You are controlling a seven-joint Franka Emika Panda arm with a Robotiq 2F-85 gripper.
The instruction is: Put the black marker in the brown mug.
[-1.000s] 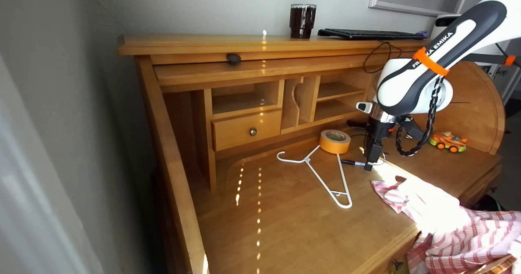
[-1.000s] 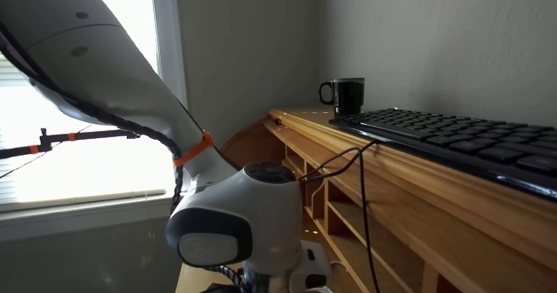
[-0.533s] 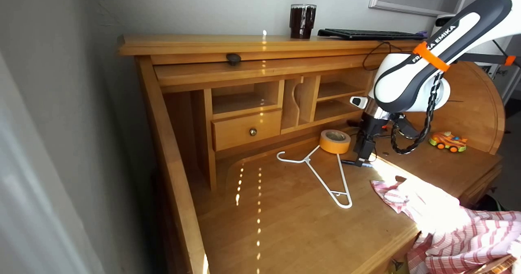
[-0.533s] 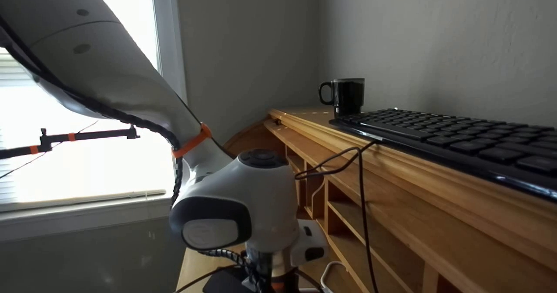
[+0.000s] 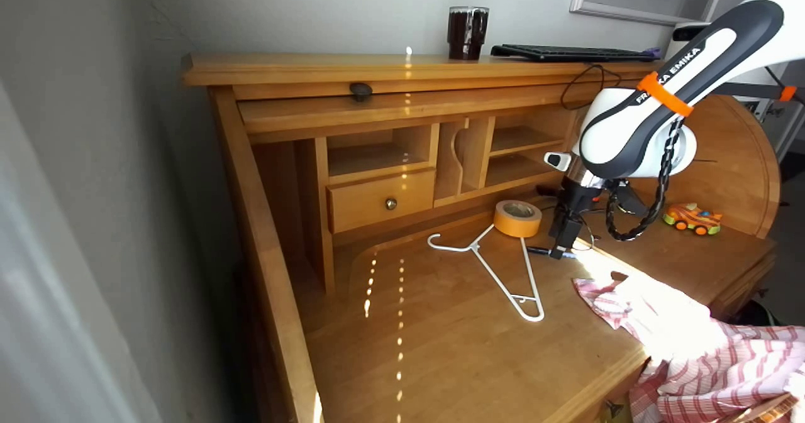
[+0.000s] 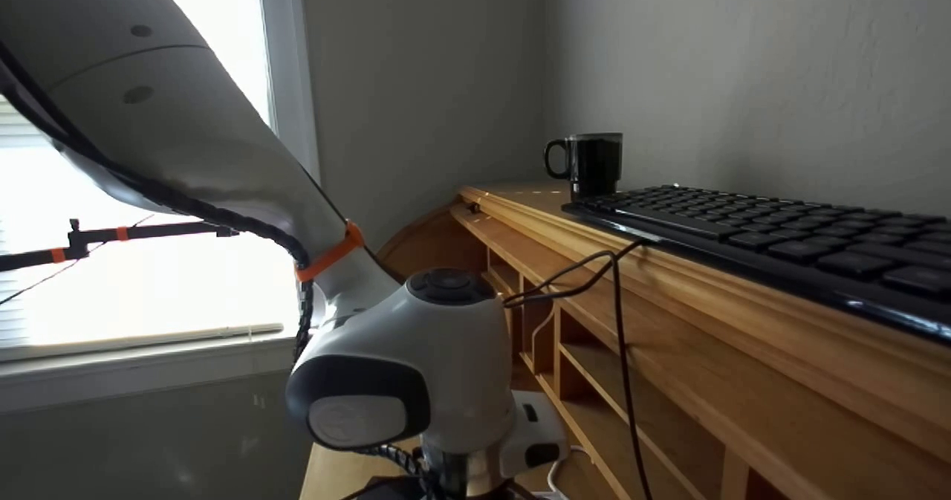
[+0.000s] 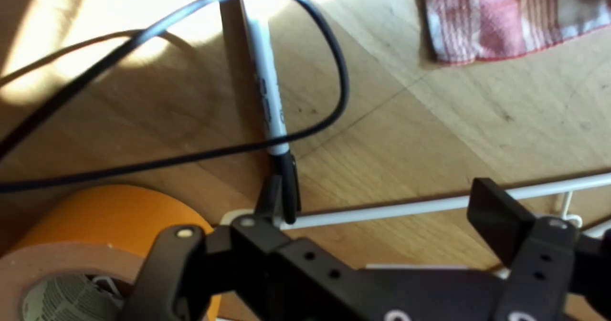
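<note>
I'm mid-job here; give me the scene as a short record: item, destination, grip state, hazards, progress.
Item: slim black-capped marker with a pale barrel, lying on the wooden desktop
Destination: glossy dark brown mug, upright on the desk's upper ledge, near the black keyboard
Grip state: black two-finger gripper wide open, holding nothing
Hazards: thin black cable crossing the marker in the wrist view, contact unclear, perhaps a snag; white hanger near the capped end
Progress: marker not yet gripped

Toward two o'clock in an exterior view, the white arm point(image 5: 616, 135) is partly covered by dark panels point(image 5: 759, 17). The lettering "EMIKA" point(image 5: 685, 62) can be read beside an orange strap point(image 5: 665, 95); toward six o'clock from it, a braided black cable point(image 5: 670, 159) is seen. In the wrist view, the black gripper point(image 7: 379, 201) is fitted with pale screws point(image 7: 184, 233).
</note>
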